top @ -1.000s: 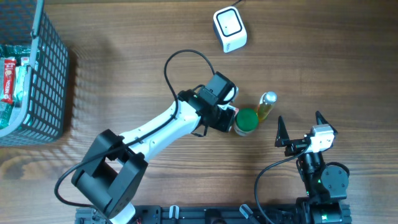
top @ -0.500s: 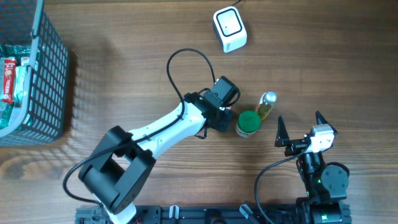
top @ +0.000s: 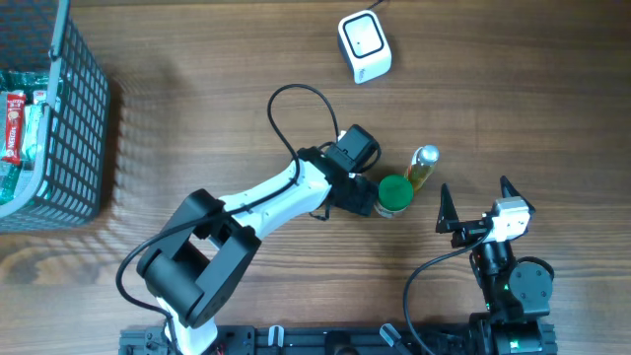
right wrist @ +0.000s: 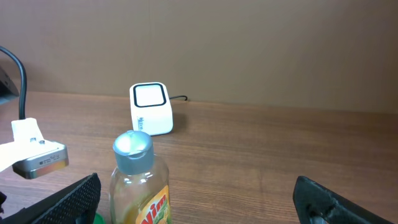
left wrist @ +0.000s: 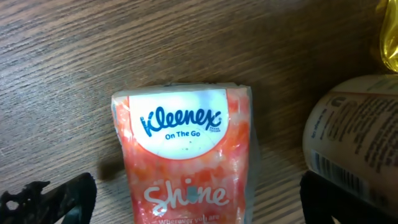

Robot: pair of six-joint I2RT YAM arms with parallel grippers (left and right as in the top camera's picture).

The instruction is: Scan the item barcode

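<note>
A Kleenex tissue pack (left wrist: pixel 186 155), orange-pink with a white label, lies flat on the wooden table. My left gripper (left wrist: pixel 199 202) stands open around it, one dark finger on each side and clear of the pack. In the overhead view the left gripper (top: pixel 365 189) hides the pack and sits beside a green-lidded jar (top: pixel 394 194). The white barcode scanner (top: pixel 364 44) stands at the back of the table, also in view as the scanner (right wrist: pixel 151 109). My right gripper (top: pixel 473 212) is open and empty, and in its own view the right gripper (right wrist: pixel 199 205) faces a yellow bottle (right wrist: pixel 140 180).
The jar (left wrist: pixel 348 143), with a barcode on its label, stands close to the right of the pack. The yellow bottle (top: pixel 424 166) stands just behind the jar. A dark wire basket (top: pixel 74 128) holding packaged goods fills the far left.
My left gripper has opened and let go of the tissue pack, which now lies on the table. The left arm has shifted slightly right. The right arm has not moved.
</note>
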